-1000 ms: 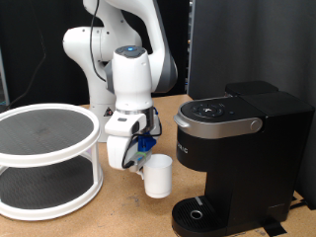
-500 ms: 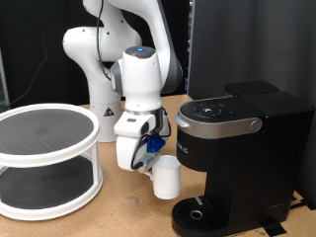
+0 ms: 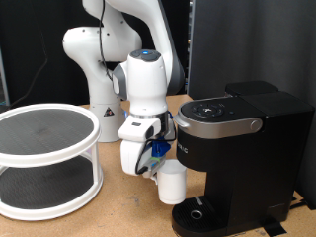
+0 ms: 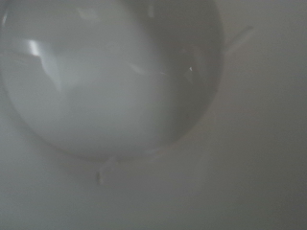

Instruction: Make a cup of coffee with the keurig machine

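Over the last second I've carried the cup (image 3: 172,184), clamped in the gripper (image 3: 158,170), rightward in the exterior view until it hangs just beside the keurig machine (image 3: 237,158), above and left of its drip tray (image 3: 197,211), so placement looks close

The cup (image 3: 172,183) hangs just left of the keurig machine (image 3: 237,158), above the table (image 3: 118,219).
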You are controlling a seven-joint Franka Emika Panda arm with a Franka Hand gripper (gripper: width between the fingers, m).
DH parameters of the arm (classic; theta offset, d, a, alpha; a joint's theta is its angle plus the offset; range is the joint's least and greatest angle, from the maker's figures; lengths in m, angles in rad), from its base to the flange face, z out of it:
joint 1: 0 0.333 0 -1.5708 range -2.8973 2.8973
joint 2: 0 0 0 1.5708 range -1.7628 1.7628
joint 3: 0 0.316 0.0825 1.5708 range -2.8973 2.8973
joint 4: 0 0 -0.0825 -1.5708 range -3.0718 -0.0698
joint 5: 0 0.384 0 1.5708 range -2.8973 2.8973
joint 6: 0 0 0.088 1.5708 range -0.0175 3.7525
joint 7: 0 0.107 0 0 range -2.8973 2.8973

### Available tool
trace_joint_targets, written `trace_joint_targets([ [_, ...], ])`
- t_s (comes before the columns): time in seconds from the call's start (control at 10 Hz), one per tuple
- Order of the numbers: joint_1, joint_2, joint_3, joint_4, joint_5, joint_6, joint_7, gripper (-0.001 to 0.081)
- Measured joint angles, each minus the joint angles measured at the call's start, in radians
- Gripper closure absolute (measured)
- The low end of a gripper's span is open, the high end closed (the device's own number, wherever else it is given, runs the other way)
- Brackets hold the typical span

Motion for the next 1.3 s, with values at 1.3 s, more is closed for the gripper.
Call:
trace_joint_targets([
  [1.3,0.016,0.062,0.004,0.089,-0.016,-0.009,0.028,0.0734],
])
